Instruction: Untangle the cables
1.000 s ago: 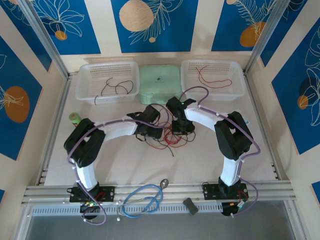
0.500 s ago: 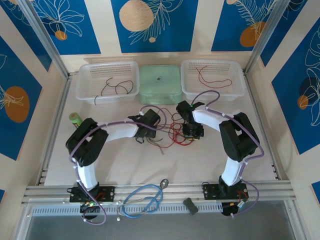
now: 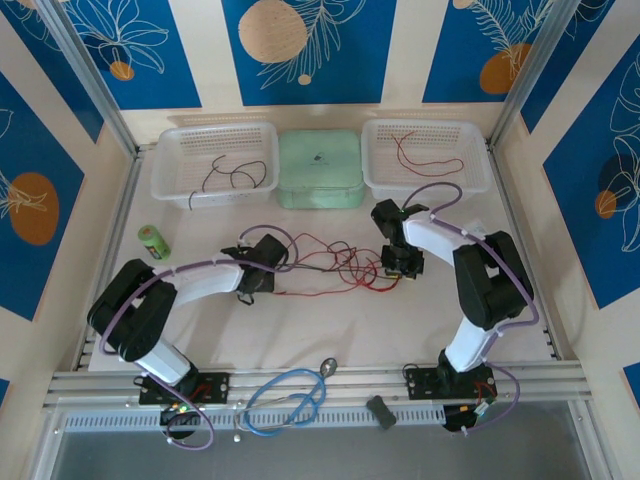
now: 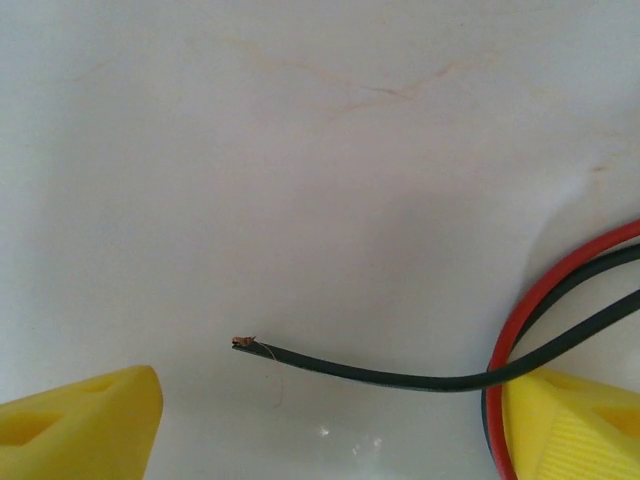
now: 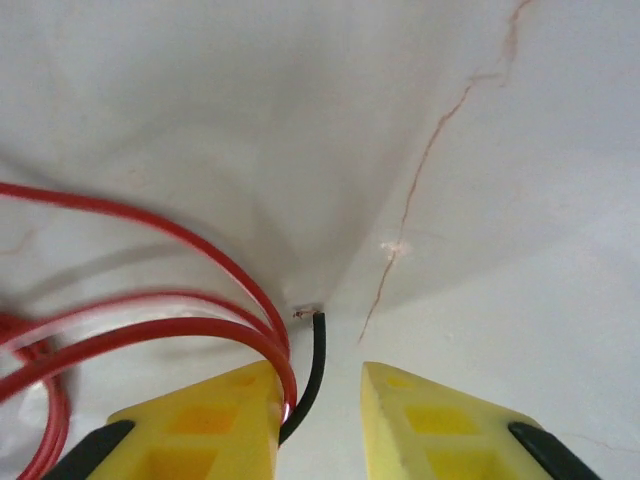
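The white worktop is closed by blue patterned walls. Along its far edge stand two white baskets with a green box between them. The left basket has loose black wire in it and the right one red wire, so I judge that some sorting is done. The rest of the cables, red and black, lie as a loose knot in the middle of the worktop, between the two arms. The left gripper is wide apart. A bare black end lies between its fingers, and red and black strands pass just beside one finger, not pinched. The right gripper is narrow, with a gap wider than the black end that runs into it against one finger, so I judge it is not clamped. The step seems to be to catch one free end at each side. The next move calls for closing on a single strand only, then pulling slowly outward. There is open room on the near side of the knot, up to the metal rail, and to the left. A small green can stands there, and the baskets limit the far side.
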`<state>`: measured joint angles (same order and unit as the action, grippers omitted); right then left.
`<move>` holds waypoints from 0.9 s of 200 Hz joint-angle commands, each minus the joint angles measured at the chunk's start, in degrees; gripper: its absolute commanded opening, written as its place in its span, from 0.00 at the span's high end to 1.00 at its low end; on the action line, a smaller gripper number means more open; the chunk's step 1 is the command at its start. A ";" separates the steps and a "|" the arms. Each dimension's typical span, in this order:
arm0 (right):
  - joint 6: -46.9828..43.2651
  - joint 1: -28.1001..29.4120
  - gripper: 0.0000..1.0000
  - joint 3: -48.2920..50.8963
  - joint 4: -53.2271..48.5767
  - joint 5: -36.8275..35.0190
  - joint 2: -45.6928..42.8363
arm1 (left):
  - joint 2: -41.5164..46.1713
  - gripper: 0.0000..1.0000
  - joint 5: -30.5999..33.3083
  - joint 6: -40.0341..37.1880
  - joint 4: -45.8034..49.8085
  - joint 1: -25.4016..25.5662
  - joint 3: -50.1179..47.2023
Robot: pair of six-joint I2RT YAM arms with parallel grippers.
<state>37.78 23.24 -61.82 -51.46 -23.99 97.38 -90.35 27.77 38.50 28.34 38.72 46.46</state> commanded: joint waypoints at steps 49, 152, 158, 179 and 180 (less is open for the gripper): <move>-0.76 7.53 0.56 -9.56 -9.18 3.19 -11.84 | 8.96 0.12 -2.57 -7.14 8.78 0.80 9.53; -6.83 26.38 0.51 -30.51 -9.98 9.01 3.63 | 23.51 0.03 1.79 -4.04 25.85 -0.05 14.81; -8.97 27.46 0.52 -31.86 -9.02 8.42 5.22 | 24.34 0.03 1.77 -3.82 26.25 -0.16 14.66; -20.61 31.24 0.52 -33.94 -3.29 4.13 9.93 | 28.12 0.04 2.10 -3.45 27.55 -0.67 14.60; -21.37 31.46 0.52 -33.92 -2.89 3.82 10.10 | 28.34 0.03 2.06 -3.44 27.69 -0.67 14.57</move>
<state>29.41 50.96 -93.27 -59.22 -17.67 103.37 -66.30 28.03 33.65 51.53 38.85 60.69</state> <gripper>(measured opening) 0.481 0.967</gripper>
